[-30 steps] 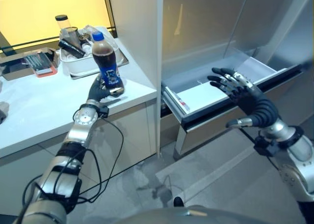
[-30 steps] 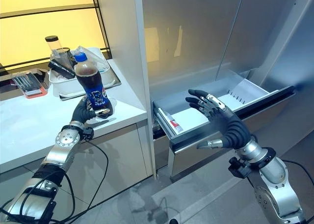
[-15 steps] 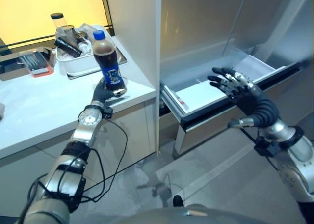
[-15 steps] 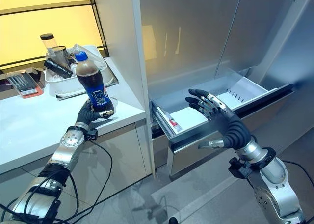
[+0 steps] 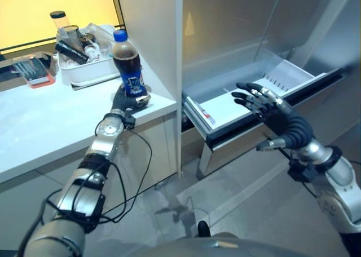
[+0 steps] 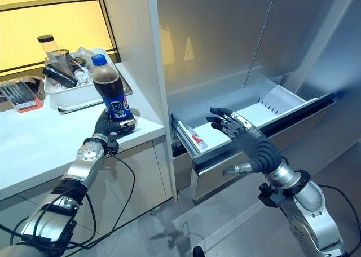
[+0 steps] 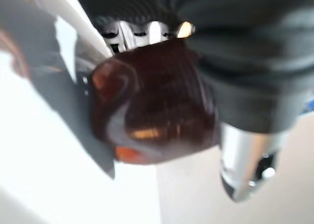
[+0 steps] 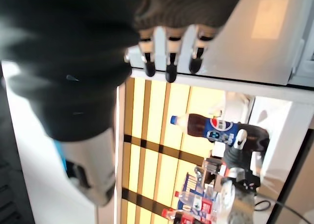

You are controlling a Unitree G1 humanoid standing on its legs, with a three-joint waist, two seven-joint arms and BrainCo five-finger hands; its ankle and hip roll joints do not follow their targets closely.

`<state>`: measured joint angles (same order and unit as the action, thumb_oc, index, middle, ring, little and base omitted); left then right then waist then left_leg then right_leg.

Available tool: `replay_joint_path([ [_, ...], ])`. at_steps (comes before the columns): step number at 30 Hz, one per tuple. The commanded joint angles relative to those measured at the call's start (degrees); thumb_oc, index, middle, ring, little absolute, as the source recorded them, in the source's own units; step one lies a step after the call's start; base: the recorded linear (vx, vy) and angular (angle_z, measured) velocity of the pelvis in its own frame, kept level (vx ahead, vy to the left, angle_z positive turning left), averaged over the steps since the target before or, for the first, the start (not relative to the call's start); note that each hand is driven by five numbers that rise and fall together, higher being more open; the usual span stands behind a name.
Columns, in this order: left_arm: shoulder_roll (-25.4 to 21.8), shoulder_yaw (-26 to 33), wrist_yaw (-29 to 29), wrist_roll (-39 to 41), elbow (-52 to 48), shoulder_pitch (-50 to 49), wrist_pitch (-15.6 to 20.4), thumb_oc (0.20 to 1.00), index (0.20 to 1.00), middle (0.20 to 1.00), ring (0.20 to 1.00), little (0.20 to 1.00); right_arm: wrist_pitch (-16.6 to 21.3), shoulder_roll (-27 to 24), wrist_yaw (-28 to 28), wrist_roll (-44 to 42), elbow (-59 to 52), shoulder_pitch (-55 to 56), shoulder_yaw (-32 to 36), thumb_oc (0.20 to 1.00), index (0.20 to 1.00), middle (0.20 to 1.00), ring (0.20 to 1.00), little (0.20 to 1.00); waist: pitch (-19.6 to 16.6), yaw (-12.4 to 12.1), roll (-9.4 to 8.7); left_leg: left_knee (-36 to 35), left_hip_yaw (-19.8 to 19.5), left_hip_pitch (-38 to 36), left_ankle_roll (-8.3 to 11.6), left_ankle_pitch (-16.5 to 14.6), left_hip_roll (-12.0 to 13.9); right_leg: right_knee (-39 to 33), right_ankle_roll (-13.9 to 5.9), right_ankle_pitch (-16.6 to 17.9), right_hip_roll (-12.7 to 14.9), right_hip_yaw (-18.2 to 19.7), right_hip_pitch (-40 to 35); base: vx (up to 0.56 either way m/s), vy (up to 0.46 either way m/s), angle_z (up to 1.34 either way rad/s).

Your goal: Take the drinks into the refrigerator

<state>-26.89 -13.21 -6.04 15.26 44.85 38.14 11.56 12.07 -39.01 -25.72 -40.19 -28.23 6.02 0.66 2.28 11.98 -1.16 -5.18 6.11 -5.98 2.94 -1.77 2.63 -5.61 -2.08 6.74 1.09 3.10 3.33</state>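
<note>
The left hand has its fingers still open round the bottom part of the cola bottle. The bottle stands straight up, blue cap on top, at the front corner of the white counter, the corner next to the fridge drawer. The open drawer lies to the robot's right of the bottle and lower down, past the tall white wall panel. So the bottle likely has to go sideways round that panel and then down.

The right hand floats over the drawer with its fingers spread, holding nothing. It is nearer the drawer, but the left hand is at the drink, not yet closed on it.

The bottle is smooth, round plastic, dark brown inside, and likely slippery. The drawer is a shiny, flat-bottomed box with clear walls, and a small flat packet lies in it. Behind the bottle a white tray holds mixed things.
</note>
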Motion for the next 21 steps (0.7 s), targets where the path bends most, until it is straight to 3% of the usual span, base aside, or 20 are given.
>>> replay_joint_path([
  [1,-0.61,-1.67,-1.08,-0.79,4.74,12.05,2.06,1.000,1.000,1.000,1.000,1.000,1.57,-1.55,0.28,-3.49,-3.33,-2.03,1.66,1.000,1.000,1.000,1.000,1.000,1.85,0.96,-0.76,0.18,-2.91,-2.23,-1.52,-2.21,-1.20,2.55,-3.09,-6.09,-0.05,-0.68,-5.48,0.00,0.000,0.00],
  [2,-0.57,-1.68,-1.09,-0.84,4.84,12.15,2.09,1.000,1.000,1.000,1.000,1.000,1.52,-1.49,0.29,-3.44,-3.27,-1.81,1.77,1.000,1.000,1.000,1.000,1.000,1.80,0.99,-0.76,0.18,-2.96,-2.20,-1.51,-2.20,-1.21,2.60,-3.09,-6.14,-0.03,-0.74,-5.46,0.00,0.000,0.00],
  [3,-0.49,-1.67,-1.04,-0.82,4.71,12.03,2.14,0.586,0.586,0.586,0.586,0.586,1.56,-1.37,0.21,-3.45,-3.32,-1.44,1.98,1.000,1.000,1.000,1.000,1.000,1.77,0.99,-0.75,0.18,-3.02,-2.18,-1.50,-2.25,-1.23,2.57,-3.08,-6.20,-0.03,-0.85,-5.52,0.00,0.000,0.00],
  [4,-0.48,-1.68,-1.04,-0.82,4.70,12.02,2.13,0.341,0.341,0.341,0.341,0.341,1.55,-1.36,0.20,-3.46,-3.34,-1.40,2.00,1.000,1.000,1.000,1.000,1.000,1.76,0.99,-0.74,0.18,-3.03,-2.18,-1.50,-2.26,-1.23,2.56,-3.08,-6.20,-0.03,-0.87,-5.52,0.00,0.000,0.00],
  [5,-0.24,-1.58,-1.39,-1.03,5.27,12.20,2.04,0.200,0.200,0.200,0.200,0.200,1.47,-1.07,0.11,-3.40,-3.39,-1.01,2.01,1.000,1.000,1.000,1.000,1.000,1.65,1.05,-0.74,0.18,-3.10,-2.23,-1.51,-2.36,-1.26,2.48,-3.11,-6.29,-0.01,-1.04,-5.66,0.00,0.000,0.00],
  [21,1.07,-1.25,-2.27,-1.58,4.71,11.24,1.93,0.200,0.200,0.200,0.200,0.200,1.49,-0.02,0.09,-2.91,-3.30,0.13,1.72,1.000,1.000,1.000,1.000,1.000,1.38,0.60,-0.87,0.18,-3.79,-2.36,-1.54,-2.60,-1.39,1.87,-3.06,-6.48,0.21,-1.51,-6.63,0.00,0.000,0.00],
])
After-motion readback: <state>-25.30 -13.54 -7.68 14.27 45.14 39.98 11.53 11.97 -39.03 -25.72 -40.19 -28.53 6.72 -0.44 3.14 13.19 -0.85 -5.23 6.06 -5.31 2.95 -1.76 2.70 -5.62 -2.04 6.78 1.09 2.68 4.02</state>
